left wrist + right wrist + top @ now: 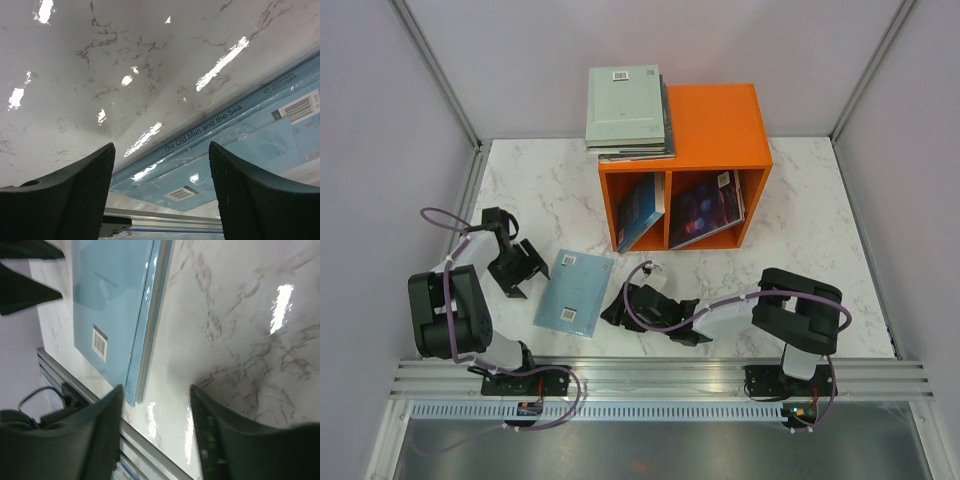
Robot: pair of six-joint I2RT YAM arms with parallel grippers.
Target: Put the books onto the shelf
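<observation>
The top external view looks steeply down from above and behind the arm bases, taking in the whole worktop (800, 200) with the light blue book (574, 292) near its front. Both wrist views sit low and close beside that book. The left fingers (75, 195) frame its titled spine, and the right fingers (95, 440) frame its opposite edge.

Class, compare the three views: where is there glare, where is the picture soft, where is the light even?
Top external view: even light, faint shadows, all sharp. Left wrist view: streaks of glare on the marble table and the light blue book, its title readable. Right wrist view: softest, the right pincer blurred, one glare patch on the table.
</observation>
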